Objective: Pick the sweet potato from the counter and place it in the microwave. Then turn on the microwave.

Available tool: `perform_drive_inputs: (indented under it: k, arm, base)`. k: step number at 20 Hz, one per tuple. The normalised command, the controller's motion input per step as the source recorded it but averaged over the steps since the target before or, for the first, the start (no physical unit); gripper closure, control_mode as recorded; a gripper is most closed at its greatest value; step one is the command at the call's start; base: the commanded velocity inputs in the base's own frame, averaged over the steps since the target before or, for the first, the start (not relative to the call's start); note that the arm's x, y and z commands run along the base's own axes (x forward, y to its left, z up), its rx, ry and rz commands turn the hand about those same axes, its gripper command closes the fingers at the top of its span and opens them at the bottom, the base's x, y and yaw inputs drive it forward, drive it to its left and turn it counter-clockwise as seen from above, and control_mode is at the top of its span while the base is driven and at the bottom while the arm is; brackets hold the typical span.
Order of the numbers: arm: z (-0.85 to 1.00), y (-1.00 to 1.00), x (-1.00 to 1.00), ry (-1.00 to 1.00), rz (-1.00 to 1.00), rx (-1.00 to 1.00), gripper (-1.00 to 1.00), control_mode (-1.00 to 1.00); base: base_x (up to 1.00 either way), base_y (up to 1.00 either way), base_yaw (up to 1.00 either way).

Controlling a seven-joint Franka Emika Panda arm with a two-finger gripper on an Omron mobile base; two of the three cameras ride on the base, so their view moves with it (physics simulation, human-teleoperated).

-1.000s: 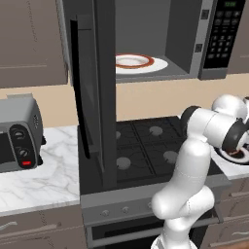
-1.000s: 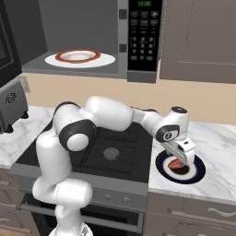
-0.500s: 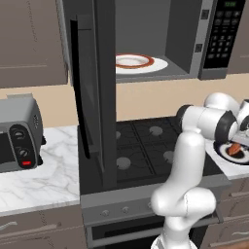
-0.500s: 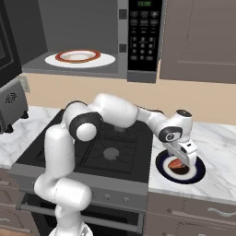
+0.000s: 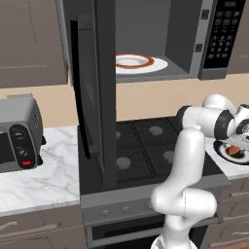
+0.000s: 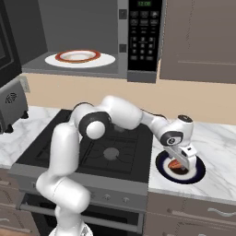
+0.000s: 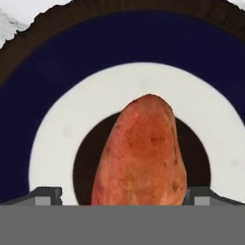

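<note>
Far left on the counter (image 5: 44,170): a silver toaster oven (image 5: 17,141), knobs on its front. Next right, the microwave (image 5: 160,36) door (image 5: 90,92) hangs swung wide open, edge-on over the stove (image 5: 146,146). Inside the microwave sits a white plate with a red rim (image 5: 138,62); its keypad (image 5: 223,31) is on the right side. In the right base view the same red-rimmed plate (image 6: 79,57) shows in the cavity, left of the keypad panel (image 6: 144,37).

My arm reaches right across the stove to the counter's right stretch (image 6: 216,143). There a dark blue dish (image 6: 197,171) with a white ring lies flat, and the sweet potato (image 6: 174,165) rests at its middle. My gripper (image 6: 179,162) hangs right over it, pointing down.

In the hand view the sweet potato (image 7: 141,153) lies lengthwise between my fingertips (image 7: 48,195): long axis runs up-down in that view, narrower rounded end pointing away toward the top, fatter end at the bottom edge. Fingers are spread wide, one each side of it, holding nothing. I can't tell whether the pads touch its sides.
</note>
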Motion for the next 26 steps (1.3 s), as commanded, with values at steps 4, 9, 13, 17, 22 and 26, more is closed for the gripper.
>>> perform_drive_inputs:
  k: [4,9,13,17,22,26]
  arm:
    - [-0.11,-0.01,0.02,0.00,0.00,0.00,1.00,-1.00]
    - [0.00,-0.01,0.00,-0.01,0.00,0.00,1.00,-1.00]
    - [0.60,0.27,-0.20,-0.13,0.00,0.00,1.00,-1.00]
    - [0.93,0.72,-0.31,-0.18,0.00,-0.02,1.00,-1.00]
    - [0.89,0.89,-0.38,-0.16,0.00,-0.10,1.00,-1.00]
    - [0.86,0.91,-0.55,-0.14,0.00,-0.16,1.00,-1.00]
  base:
    - [0.00,0.00,0.00]
    - [0.00,0.00,0.00]
    - [0.00,0.00,0.00]
    - [0.00,0.00,0.00]
    - [0.00,0.00,0.00]
    - [0.00,0.00,0.00]
